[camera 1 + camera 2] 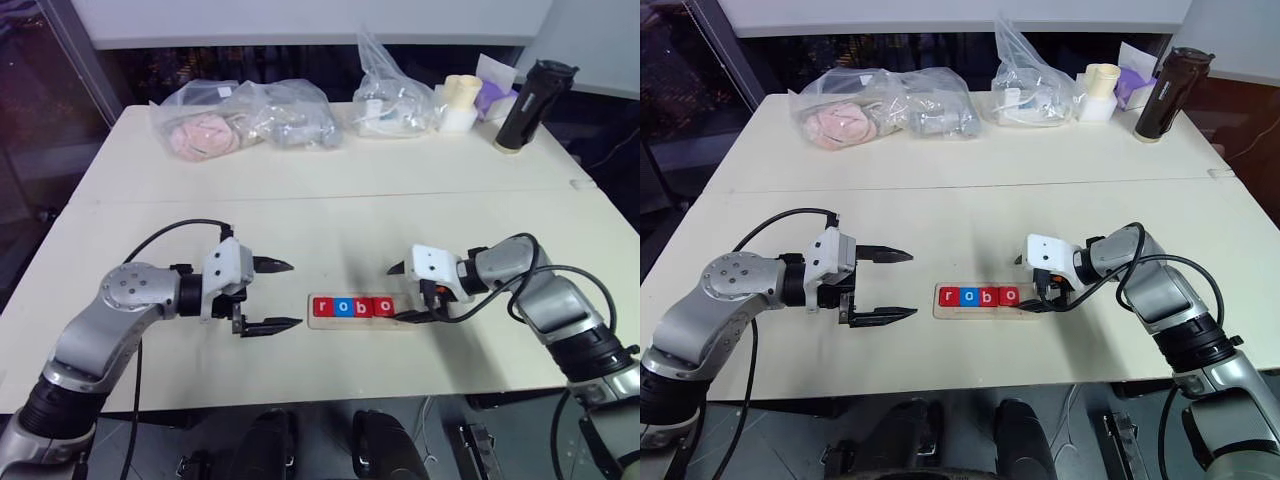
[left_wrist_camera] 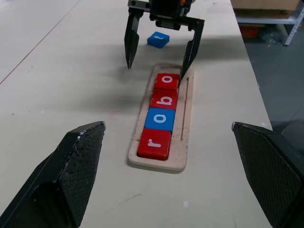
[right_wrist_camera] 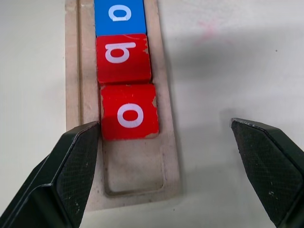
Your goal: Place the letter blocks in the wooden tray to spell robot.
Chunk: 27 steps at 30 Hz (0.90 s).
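The wooden tray (image 1: 405,323) lies near the table's front edge, between my two grippers. Four letter blocks sit in it in a row: a red r (image 2: 154,144), a blue o (image 2: 159,118), a red b (image 2: 165,99) and a red o (image 2: 166,80). The slot at the tray's right end (image 3: 135,173) is bare. A blue t block (image 2: 158,39) lies on the table beyond my right gripper. My right gripper (image 1: 400,292) hangs open over the tray's right end and holds nothing. My left gripper (image 1: 280,295) is open and holds nothing, a little left of the tray and pointing at it.
Clear plastic bags (image 1: 245,117) with soft items line the table's far side, with another bag (image 1: 390,95), a pale cup (image 1: 460,102) and a black bottle (image 1: 527,105) at the back right. A seam (image 1: 300,197) crosses the table.
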Each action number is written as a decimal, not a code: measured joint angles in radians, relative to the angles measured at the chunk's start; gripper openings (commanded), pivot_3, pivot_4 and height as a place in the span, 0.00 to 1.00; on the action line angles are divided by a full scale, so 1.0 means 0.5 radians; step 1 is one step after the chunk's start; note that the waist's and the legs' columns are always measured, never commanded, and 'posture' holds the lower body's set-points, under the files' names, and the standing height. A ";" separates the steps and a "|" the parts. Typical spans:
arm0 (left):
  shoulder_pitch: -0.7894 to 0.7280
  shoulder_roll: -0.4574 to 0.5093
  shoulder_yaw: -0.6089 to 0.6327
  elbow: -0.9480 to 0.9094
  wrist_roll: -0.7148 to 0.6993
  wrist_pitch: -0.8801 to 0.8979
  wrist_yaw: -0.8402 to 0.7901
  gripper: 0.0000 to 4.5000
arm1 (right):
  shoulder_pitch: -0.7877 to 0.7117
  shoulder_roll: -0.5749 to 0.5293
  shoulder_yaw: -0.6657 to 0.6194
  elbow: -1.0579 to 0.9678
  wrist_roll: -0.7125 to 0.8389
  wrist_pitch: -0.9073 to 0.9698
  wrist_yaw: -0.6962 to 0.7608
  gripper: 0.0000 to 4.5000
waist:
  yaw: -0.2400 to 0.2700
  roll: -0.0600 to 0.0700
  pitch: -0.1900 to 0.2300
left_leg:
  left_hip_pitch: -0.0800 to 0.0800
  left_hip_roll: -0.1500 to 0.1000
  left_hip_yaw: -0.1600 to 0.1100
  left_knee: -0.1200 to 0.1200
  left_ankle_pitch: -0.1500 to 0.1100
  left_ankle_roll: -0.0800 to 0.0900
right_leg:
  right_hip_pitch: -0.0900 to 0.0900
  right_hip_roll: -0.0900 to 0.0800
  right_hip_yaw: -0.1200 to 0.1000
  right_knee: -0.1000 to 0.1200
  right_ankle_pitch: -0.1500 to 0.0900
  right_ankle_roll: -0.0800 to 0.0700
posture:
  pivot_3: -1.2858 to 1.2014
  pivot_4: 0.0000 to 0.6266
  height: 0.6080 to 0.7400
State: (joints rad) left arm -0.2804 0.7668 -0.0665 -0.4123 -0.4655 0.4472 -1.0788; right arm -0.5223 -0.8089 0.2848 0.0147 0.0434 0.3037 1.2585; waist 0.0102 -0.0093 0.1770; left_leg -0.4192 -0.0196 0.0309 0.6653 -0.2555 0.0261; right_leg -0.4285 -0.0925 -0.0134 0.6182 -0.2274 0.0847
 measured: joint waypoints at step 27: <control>-0.040 -0.006 -0.039 -0.005 -0.002 0.025 0.013 1.00 | -0.103 0.058 -0.029 0.238 -0.084 -0.158 -0.047 0.99 | -0.004 0.000 0.000 | 0.000 0.000 0.000 0.000 0.000 0.000 | 0.000 0.000 0.000 0.000 0.000 0.000 | 0.52 0.24 1.00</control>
State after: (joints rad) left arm -0.3005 0.7638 -0.0862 -0.4151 -0.4664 0.4595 -1.0725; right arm -0.5740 -0.7800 0.2703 0.1335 0.0013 0.2247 1.2351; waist 0.0082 -0.0093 0.1771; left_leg -0.4193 -0.0196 0.0311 0.6653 -0.2554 0.0262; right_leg -0.4286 -0.0922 -0.0135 0.6181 -0.2274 0.0848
